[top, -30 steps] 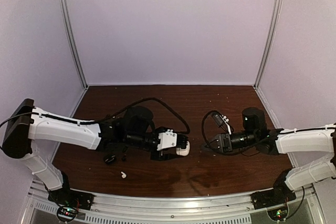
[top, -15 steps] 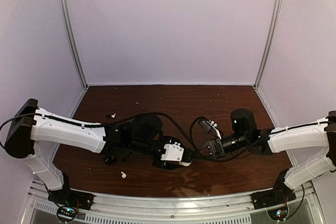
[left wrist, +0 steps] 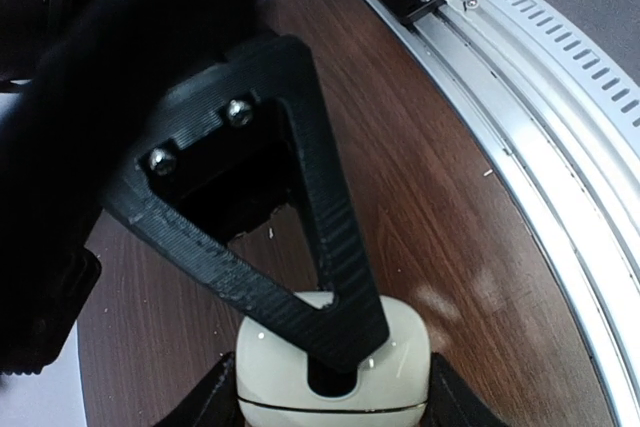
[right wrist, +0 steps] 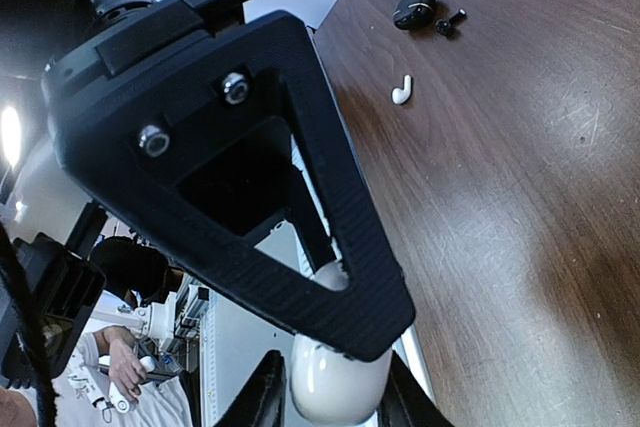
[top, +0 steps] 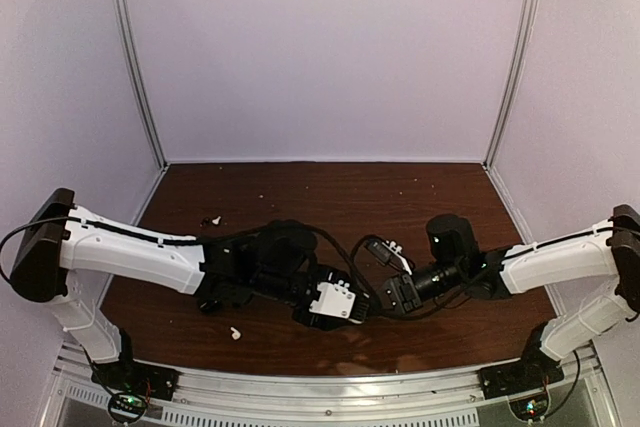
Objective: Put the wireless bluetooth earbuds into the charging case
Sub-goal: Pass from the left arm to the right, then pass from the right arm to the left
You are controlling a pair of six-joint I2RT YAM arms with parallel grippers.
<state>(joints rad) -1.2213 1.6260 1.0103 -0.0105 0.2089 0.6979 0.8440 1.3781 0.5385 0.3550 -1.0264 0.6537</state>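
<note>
The left arm (top: 130,252) and right arm (top: 555,262) converge at lower centre.
The left gripper (left wrist: 335,397) and right gripper (right wrist: 335,392) both clamp one white case (left wrist: 405,342).

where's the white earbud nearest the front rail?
Top view: the white earbud lies front-left on the table, beside the black case, just in front of the left arm.

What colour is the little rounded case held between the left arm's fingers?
The charging case is a glossy cream-white, clearest in the left wrist view.

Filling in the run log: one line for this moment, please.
left pincer: shut on white case | right pincer: shut on white case too | white earbud: loose on table
</note>
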